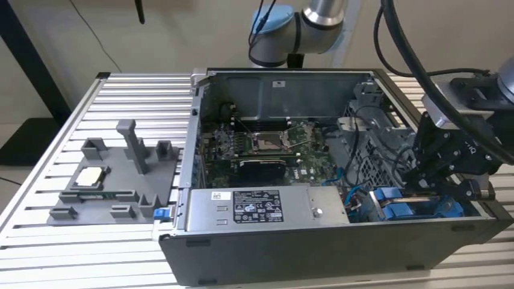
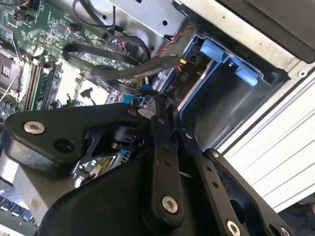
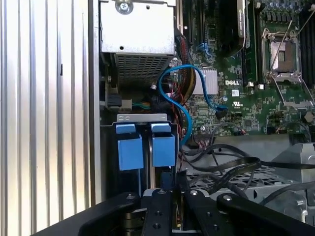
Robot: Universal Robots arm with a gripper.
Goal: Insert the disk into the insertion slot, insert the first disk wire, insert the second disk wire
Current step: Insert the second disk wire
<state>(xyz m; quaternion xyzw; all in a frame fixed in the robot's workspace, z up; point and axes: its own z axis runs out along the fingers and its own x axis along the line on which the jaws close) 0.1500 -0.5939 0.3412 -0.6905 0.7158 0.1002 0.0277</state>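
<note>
The disk (image 3: 164, 150) stands on edge inside the insertion slot (image 3: 141, 117), with its blue carrier tabs showing. In the exterior view the slot (image 1: 418, 208) sits at the front corner of the open computer case, on that view's right. My gripper (image 1: 419, 185) reaches down into the case just behind it. In the second wrist view its fingers (image 2: 158, 115) are drawn together on the end of a black flat disk wire (image 2: 98, 66), beside the disk's blue-edged end (image 2: 197, 81). My gripper (image 3: 166, 186) sits close behind the blue tabs. A blue wire (image 3: 183, 96) loops nearby.
A grey labelled power-supply box (image 1: 265, 208) lies along the case front. The motherboard (image 1: 265, 144) fills the case floor, and loose black cables (image 3: 221, 164) cross beside the gripper. A grey fixture tray (image 1: 112, 180) rests on the slatted table (image 1: 120, 96) at the exterior view's left.
</note>
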